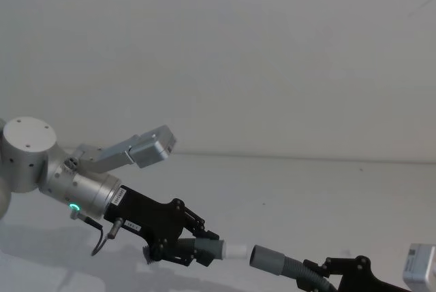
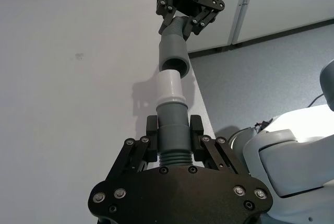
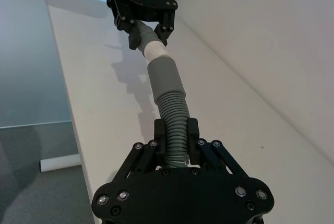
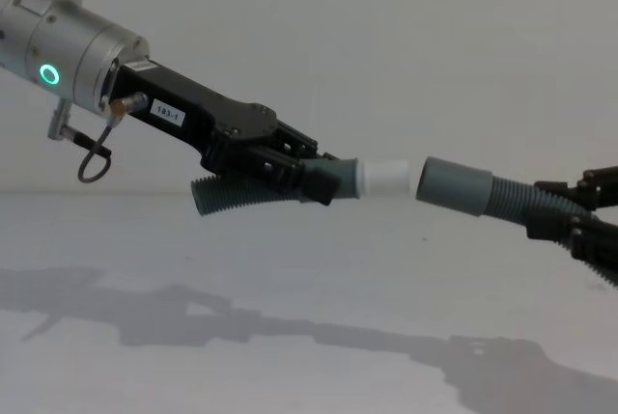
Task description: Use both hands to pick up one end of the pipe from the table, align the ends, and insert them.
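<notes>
Step in hand: insertion.
- Left gripper (image 4: 317, 178): jaws clamped on the tipped hose (image 4: 227, 197).
- Right gripper (image 4: 555, 209): jaws clamped on the socket hose (image 4: 512, 200).
- Both hoses are held above the counter (image 4: 290, 279).
- White tip (image 4: 386, 178): just short of the socket (image 4: 454, 184).

Advice: keep the axes level and push straight.

Count: two hoses, two grippers.

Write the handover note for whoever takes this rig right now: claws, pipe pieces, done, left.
Left claw: shut on the white-tipped hose piece, held above the table.
Right claw: shut on the other hose piece behind its socket cuff, also lifted.
Done: both pieces picked up, ends facing, nearly in line.
Left: a small gap separates them; push the white tip into the socket.
</notes>
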Available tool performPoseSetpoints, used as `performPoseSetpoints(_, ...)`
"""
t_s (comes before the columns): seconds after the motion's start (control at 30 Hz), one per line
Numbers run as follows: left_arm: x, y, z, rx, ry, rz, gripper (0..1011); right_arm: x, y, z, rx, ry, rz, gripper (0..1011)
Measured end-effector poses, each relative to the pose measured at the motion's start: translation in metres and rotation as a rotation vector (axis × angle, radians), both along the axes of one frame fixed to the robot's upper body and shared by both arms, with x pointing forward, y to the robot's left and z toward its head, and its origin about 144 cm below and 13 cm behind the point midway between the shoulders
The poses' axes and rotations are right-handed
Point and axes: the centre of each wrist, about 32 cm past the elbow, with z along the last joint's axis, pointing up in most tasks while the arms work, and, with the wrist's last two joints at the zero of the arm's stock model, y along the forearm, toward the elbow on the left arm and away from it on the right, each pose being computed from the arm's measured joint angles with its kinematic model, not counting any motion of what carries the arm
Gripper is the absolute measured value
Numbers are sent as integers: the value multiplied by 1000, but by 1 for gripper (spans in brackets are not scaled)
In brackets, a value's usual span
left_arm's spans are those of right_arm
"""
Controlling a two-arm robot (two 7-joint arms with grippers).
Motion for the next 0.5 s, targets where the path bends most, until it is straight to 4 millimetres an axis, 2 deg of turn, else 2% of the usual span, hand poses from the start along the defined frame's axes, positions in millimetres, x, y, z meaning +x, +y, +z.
performPoseSetpoints(0.5,6,-3,-1,-8,-3,-13,327,2,3,2,0,3,3,215)
